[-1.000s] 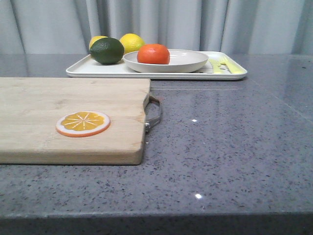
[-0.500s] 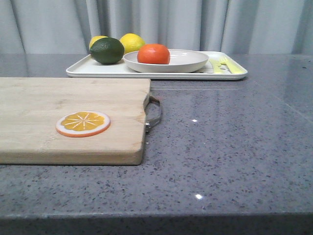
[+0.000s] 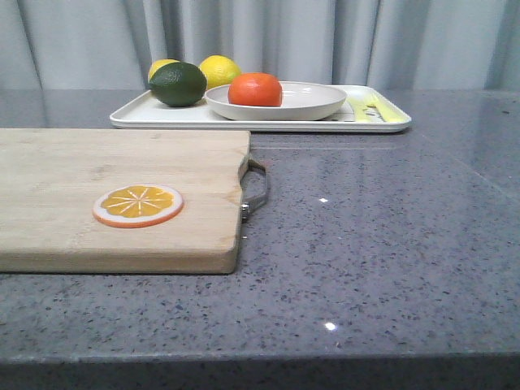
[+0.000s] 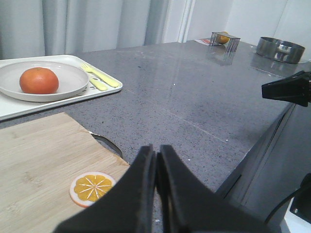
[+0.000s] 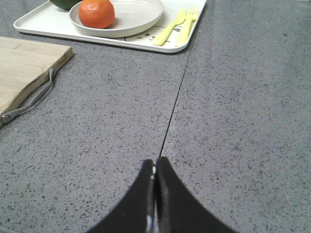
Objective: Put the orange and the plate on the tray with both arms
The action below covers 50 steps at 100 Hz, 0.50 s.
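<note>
**Orange in plate, plate on tray; both claws clenched and empty**

The front view shows neither arm. Each gripper appears in its own wrist view, and the right one also at the right edge of the left wrist view. The left gripper point(image 4: 156, 160) has its fingers pressed together with nothing between them, above the counter edge near the cutting board point(image 3: 114, 195). The right gripper point(image 5: 154, 170) is likewise clenched and empty, over bare counter point(image 3: 382, 244).

The tray point(image 3: 162, 115) lies at the far edge of the counter, its long axis running left to right. The plate point(image 3: 313, 101) sits on the tray's middle. The orange point(image 3: 255, 89) rests inside the plate, toward its left rim.

In the front view the plate hides the tray's printed drawing; the right wrist view shows only a sliver of it. The dark green fruit point(image 3: 178, 84) and two lemons point(image 3: 218, 69) at the tray's left end are missing from the left wrist view. The yellow-green fork and spoon point(image 5: 177, 26) lie along the tray's right end. An orange slice point(image 3: 137, 204) lies flat on the cutting board, whose left part is cut off.
</note>
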{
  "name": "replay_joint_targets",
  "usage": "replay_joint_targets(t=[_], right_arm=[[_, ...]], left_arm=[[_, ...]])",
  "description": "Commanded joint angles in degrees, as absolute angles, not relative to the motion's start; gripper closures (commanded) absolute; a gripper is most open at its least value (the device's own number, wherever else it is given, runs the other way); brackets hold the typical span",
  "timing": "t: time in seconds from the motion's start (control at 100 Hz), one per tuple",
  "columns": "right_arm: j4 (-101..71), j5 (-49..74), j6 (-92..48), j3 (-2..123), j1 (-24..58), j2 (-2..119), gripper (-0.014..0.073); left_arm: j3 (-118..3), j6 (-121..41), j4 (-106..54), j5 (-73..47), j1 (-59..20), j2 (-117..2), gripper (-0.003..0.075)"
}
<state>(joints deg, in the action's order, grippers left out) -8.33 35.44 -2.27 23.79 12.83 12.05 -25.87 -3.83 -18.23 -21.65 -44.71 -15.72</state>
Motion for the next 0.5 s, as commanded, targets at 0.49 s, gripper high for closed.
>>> replay_joint_targets(t=[0.49], right_arm=[[-8.1, 30.9, -2.7, 25.1, 12.6, 12.4, 0.0662]], left_arm=[[-14.0, -3.9, -14.3, 1.7, -28.3, -10.7, 0.0741]])
